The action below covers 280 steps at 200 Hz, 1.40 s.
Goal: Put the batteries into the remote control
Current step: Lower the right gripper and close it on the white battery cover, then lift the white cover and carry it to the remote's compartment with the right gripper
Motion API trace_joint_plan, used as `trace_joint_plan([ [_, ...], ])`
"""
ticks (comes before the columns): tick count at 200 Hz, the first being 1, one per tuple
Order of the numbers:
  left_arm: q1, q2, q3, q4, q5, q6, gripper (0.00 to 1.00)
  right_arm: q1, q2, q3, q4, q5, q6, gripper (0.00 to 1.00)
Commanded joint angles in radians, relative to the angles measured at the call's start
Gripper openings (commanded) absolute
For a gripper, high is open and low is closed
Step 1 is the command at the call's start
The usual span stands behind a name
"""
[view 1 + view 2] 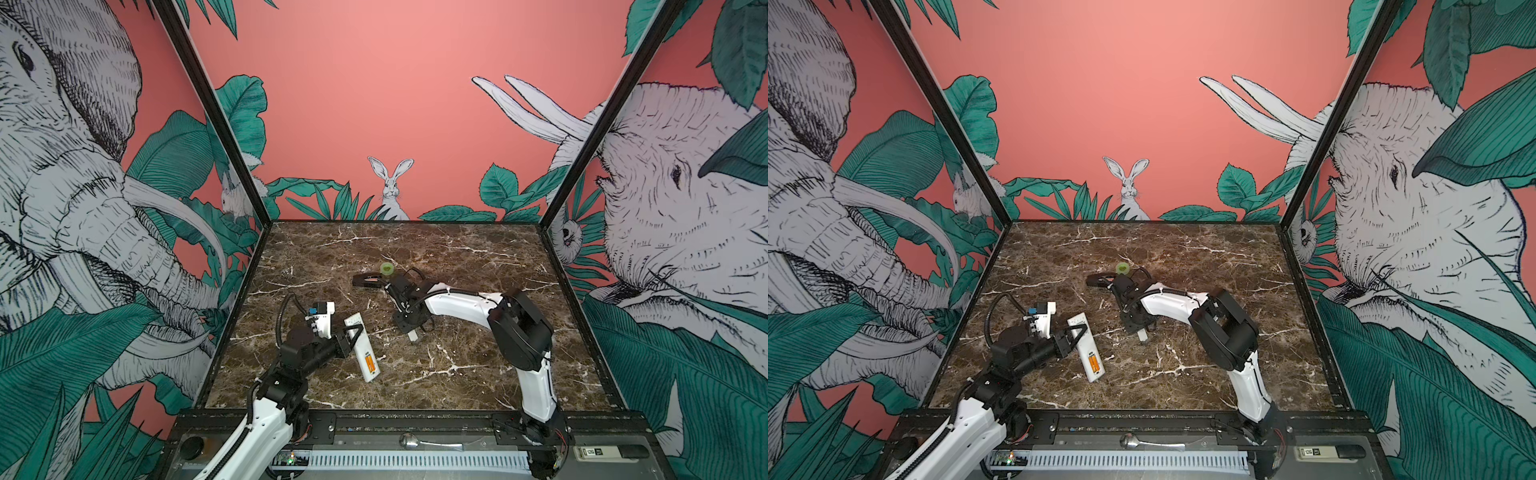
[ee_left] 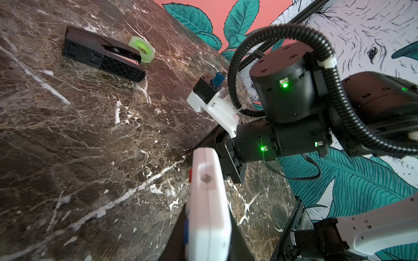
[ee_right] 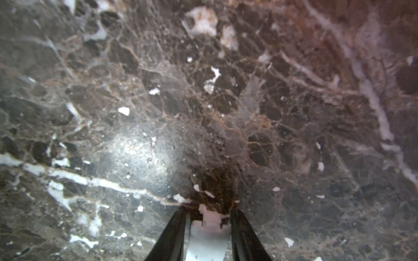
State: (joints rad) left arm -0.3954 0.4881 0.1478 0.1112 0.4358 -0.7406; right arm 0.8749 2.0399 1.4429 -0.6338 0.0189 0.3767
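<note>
The white remote control (image 1: 360,338) (image 1: 1084,340) is held back-up above the marble. Its battery bay is uncovered, and two orange batteries (image 1: 370,363) (image 1: 1094,361) sit side by side in it. My left gripper (image 1: 352,331) (image 1: 1076,331) is shut across the remote's far end. In the left wrist view the remote (image 2: 208,203) fills the space between that gripper's jaws (image 2: 208,239). My right gripper (image 1: 411,330) (image 1: 1143,332) points down at the table's centre, closing on a flat white cover piece (image 3: 208,239) with a tab. The piece's lower end (image 1: 412,336) touches the marble between the jaws (image 3: 209,218).
A black wedge-shaped object (image 1: 368,280) (image 2: 101,56) lies behind the right gripper, with a small green tape roll (image 1: 387,269) (image 2: 142,48) beside it. A spoon (image 1: 411,441) rests on the front rail. Printed walls close in the table on three sides.
</note>
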Motion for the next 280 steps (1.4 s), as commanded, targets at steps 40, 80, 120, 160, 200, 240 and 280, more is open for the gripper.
trace_joint_plan([
  [40,0.007,-0.026,-0.006,0.023,-0.002,-0.006,0.00,0.007,0.023,0.010,-0.030,0.004,0.001,0.34],
  [80,0.007,-0.041,-0.008,0.014,-0.003,-0.007,0.00,0.007,0.026,0.011,-0.029,0.001,0.001,0.32],
  [120,0.007,-0.059,-0.012,0.009,-0.005,-0.012,0.00,0.007,0.020,0.008,-0.030,-0.004,-0.003,0.30],
  [160,0.008,-0.060,-0.013,0.011,-0.003,-0.011,0.00,0.007,0.016,0.007,-0.027,-0.005,-0.007,0.25],
  [200,0.007,-0.067,-0.004,-0.005,-0.004,-0.009,0.00,0.007,-0.006,0.002,-0.018,-0.006,-0.012,0.20],
  [240,0.007,-0.064,-0.005,0.001,-0.007,-0.017,0.00,0.009,-0.035,-0.005,-0.011,-0.007,-0.021,0.17],
  [280,0.008,-0.059,-0.004,0.005,-0.011,-0.023,0.00,0.028,-0.098,-0.037,0.038,0.003,-0.042,0.16],
])
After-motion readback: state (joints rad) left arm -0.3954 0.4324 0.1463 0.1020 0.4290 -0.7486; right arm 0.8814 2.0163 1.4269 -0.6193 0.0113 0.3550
